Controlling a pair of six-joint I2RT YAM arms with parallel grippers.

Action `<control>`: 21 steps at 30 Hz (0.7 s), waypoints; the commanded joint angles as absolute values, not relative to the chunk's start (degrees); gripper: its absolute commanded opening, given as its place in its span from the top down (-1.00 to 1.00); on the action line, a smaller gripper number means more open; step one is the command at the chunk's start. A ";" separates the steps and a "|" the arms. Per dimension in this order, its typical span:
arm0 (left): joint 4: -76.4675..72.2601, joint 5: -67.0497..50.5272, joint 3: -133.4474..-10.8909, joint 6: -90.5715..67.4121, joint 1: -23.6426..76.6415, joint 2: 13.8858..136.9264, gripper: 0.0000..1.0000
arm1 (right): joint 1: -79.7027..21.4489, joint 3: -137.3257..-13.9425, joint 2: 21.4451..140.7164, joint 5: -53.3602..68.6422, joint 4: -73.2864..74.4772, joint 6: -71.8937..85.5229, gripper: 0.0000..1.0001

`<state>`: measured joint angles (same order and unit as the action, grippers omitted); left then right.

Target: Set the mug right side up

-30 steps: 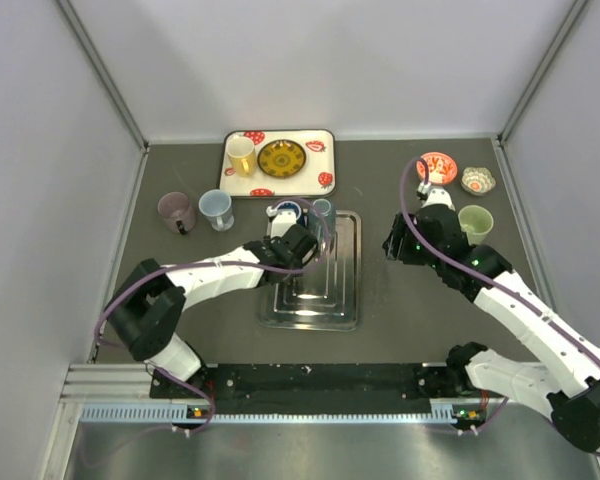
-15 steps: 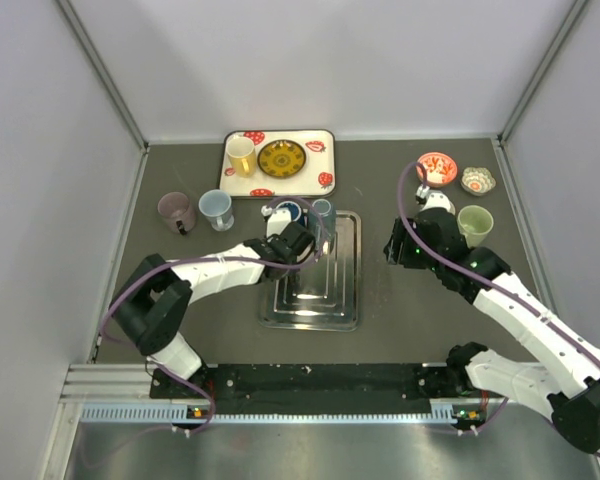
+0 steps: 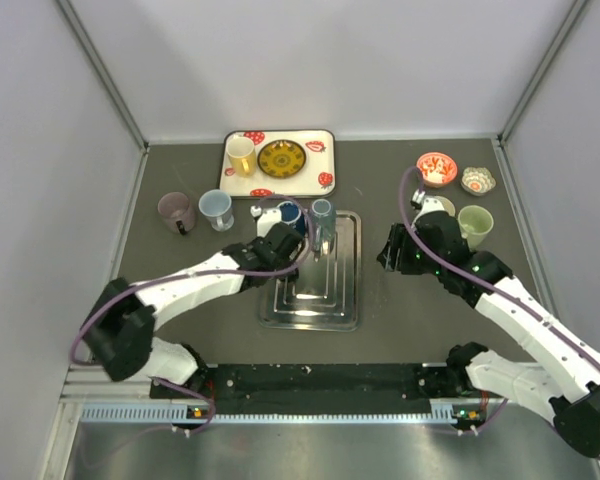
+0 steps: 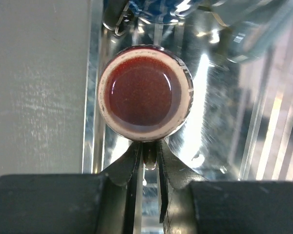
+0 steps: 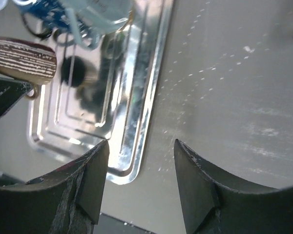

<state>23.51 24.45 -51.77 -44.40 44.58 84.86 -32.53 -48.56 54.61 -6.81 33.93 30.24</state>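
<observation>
The left gripper (image 4: pixel 147 161) is pinching the mug's (image 4: pixel 144 95) handle between nearly closed fingers, holding it over the steel tray's (image 4: pixel 219 136) left edge, seemingly base-up. The right gripper (image 5: pixel 141 158) is hovering half open nearby.

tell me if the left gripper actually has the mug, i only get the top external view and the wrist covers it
observer: yes. In the left wrist view the left gripper is shut on the thin handle of the mug.
operator: ok and is the right gripper carrying anything
observer: no. The right wrist view shows the right gripper open and empty, above the table by the corner of the metal tray.
</observation>
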 commanded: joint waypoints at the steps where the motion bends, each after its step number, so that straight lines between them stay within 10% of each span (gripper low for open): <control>1: 26.18 21.36 -51.33 -45.87 49.98 71.04 1.00 | -33.22 -47.82 51.07 4.82 30.77 30.58 -0.11; 9: 7.59 9.61 -43.70 -45.35 55.99 49.15 1.00 | -33.40 -38.95 43.78 32.48 8.65 41.20 -0.12; 21: -31.43 4.13 -29.71 -53.77 56.07 43.85 1.00 | -37.87 -32.96 41.48 37.45 -13.01 55.28 -0.16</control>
<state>-10.57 6.79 -30.96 -49.67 56.10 42.96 -34.92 -31.88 40.60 36.51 -4.86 52.14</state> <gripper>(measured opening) 0.165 0.583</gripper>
